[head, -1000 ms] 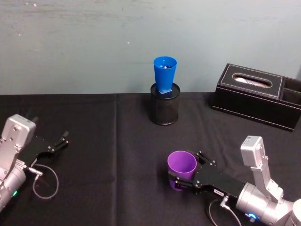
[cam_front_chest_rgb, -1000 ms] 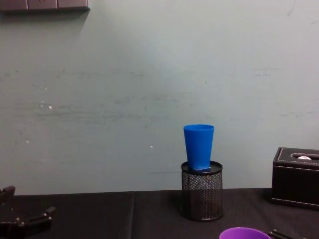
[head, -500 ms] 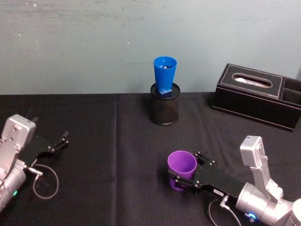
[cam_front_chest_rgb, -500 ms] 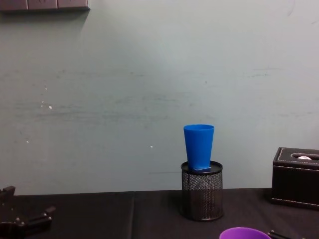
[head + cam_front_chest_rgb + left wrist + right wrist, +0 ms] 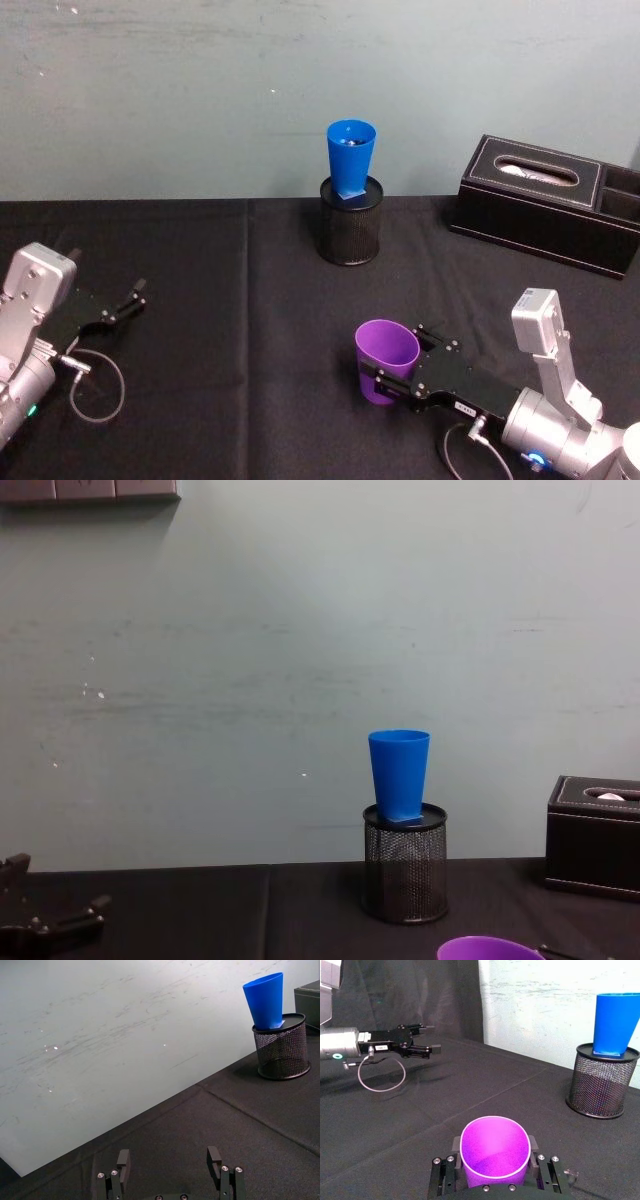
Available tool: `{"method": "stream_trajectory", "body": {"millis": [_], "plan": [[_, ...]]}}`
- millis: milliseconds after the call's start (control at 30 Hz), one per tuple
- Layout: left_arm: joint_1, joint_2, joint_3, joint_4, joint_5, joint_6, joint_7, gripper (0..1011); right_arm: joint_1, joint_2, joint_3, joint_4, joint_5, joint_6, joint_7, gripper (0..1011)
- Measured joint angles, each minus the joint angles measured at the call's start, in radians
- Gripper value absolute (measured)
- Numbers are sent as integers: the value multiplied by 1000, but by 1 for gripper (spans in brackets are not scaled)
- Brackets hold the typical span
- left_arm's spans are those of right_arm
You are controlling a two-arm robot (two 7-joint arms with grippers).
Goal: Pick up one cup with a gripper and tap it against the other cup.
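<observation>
Jaws on my right gripper (image 5: 395,362) clamp the purple cup (image 5: 386,345), near right in head view; the blue cup (image 5: 350,152) perches far on an upturned mesh pen holder (image 5: 350,235). Left wrist: left gripper (image 5: 168,1155) idle, jaws apart. Right wrist: a hard tap could topple that perch.

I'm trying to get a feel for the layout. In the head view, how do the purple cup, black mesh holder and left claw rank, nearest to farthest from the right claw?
1. purple cup: gripped by the right gripper, front right.
2. black mesh holder: back middle, carrying the blue cup.
3. left gripper: far left, open, idle.
</observation>
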Motion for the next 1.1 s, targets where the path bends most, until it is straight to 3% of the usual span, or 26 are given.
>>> {"method": "stream_trajectory", "body": {"millis": [700,1100], "plan": [[0,0,0,0,0,0,0,1000,-4,1,7,-8,13,4,0,715],[0,0,0,0,0,0,0,1000,6,30,14,-97,48,102,-11,715]]}}
